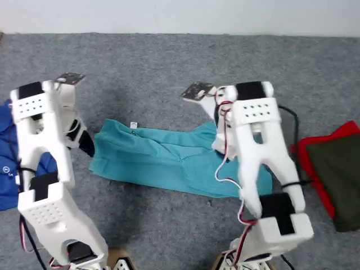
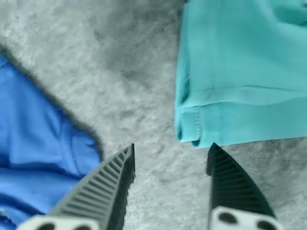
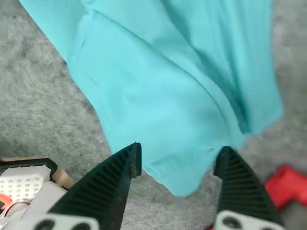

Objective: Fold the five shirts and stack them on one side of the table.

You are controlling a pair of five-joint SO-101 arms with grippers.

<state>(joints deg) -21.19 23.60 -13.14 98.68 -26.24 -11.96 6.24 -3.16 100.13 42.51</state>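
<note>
The teal shirt [image 1: 163, 160] is smooth, matt cloth with a finely stitched hem. Under it, the counter [image 1: 169, 67] is covered in rough, fuzzy grey felt. To one side of the teal shirt the blue shirt [image 2: 33, 139] is soft matt cloth; to the other, the red shirt [image 1: 306, 149] and dark green shirt [image 1: 337, 169] are plain matt cloth. The left end effector [image 2: 171, 148] and right end effector [image 3: 181, 148] are ribbed black matt plastic on smooth white plastic

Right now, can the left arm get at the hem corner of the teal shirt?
Probably yes. The left gripper hangs open just short of the teal shirt and its hem corner, with only grey mat between them and nothing across the way. The blue shirt lies off to one side.
</note>
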